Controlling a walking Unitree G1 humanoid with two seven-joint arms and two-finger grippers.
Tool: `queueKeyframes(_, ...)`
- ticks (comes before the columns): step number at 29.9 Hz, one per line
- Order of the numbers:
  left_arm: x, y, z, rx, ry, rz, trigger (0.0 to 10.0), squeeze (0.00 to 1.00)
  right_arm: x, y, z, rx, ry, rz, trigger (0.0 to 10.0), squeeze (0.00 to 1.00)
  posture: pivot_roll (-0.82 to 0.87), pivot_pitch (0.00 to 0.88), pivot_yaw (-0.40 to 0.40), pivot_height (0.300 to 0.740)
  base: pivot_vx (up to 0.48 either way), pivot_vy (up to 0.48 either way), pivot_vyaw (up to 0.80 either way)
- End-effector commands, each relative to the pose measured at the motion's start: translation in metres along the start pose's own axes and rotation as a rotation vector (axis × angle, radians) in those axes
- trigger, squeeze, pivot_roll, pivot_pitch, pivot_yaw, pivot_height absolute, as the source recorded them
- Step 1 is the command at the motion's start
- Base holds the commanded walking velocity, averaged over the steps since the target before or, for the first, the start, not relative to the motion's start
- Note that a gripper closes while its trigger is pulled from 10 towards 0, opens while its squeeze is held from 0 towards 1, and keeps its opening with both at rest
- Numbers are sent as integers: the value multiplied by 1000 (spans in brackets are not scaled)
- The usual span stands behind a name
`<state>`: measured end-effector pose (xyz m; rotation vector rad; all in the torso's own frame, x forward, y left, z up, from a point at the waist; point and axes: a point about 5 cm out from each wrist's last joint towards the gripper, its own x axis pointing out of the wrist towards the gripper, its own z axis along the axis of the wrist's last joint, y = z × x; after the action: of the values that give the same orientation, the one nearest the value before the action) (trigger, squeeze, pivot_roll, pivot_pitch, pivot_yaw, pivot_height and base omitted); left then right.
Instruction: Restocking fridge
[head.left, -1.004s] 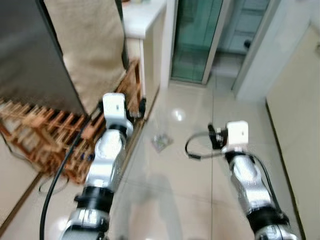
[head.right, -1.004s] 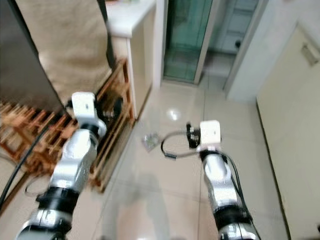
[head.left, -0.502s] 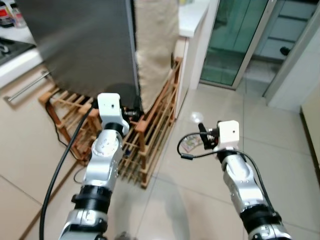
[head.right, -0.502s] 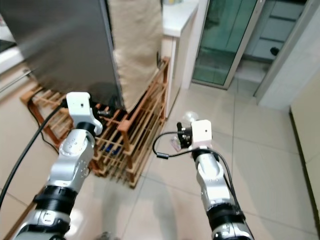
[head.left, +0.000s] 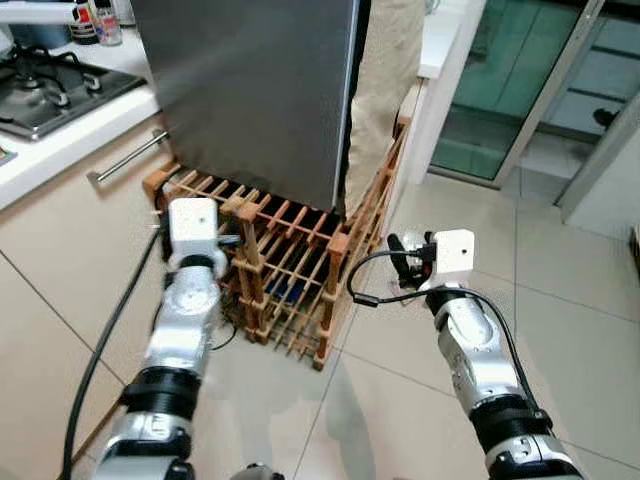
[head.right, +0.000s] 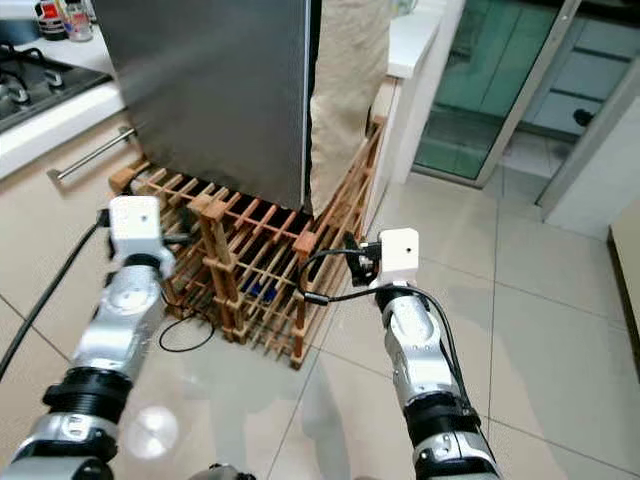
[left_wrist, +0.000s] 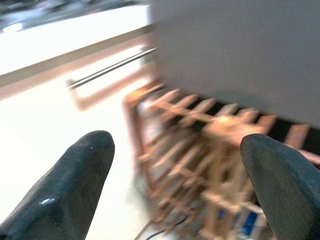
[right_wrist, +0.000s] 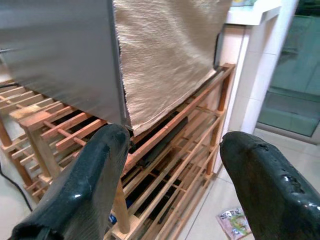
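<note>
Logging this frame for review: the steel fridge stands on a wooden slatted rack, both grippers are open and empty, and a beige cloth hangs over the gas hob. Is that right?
Not quite. The beige cloth hangs down the side of the fridge, over the wooden rack, not over the gas hob, as the right eye view shows. The left gripper and right gripper are open and empty.

Wooden rack (head.left: 290, 270) and fridge (head.left: 250, 90) block ahead; tiled floor (head.left: 560, 340) open

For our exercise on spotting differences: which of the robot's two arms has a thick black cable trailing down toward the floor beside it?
The left arm: a thick black cable hangs beside it, down past the cabinet. The right arm carries only a thin looped wire near its wrist.
</note>
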<state>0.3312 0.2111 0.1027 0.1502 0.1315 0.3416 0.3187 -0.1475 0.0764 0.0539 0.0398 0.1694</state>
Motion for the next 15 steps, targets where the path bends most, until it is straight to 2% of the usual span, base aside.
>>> queueKeyframes(1, 0, 6, -6, 30, 29, 40, 10000, 0, 1, -7, 1, 16, 2, -22, 10000, 0, -81, 0, -12, 740, 0, 0, 0)
queueKeyframes(5, -2, 10, -4, 1, 12, 29, 10000, 0, 3, -12, 3, 24, -5, -36, 10000, 0, -73, 0, -12, 740, 0, 0, 0)
queueKeyframes(8, -3, 5, 0, -2, -3, 30, 10000, 0, 5, -13, 6, -11, -12, -58, 10000, 0, -73, 0, -12, 740, 0, -440, 0)
queueKeyframes(11, -3, 2, 1, -8, -5, 34, 10000, 0, 6, -10, 6, -2, -13, -43, 10000, 0, -73, 0, -14, 740, 0, -469, 0)
queueKeyframes(15, -3, 1, 2, -17, -12, 39, 10000, 0, 5, -8, 5, 24, -14, -23, 10000, 12, -75, 0, -13, 740, 0, -472, 450)
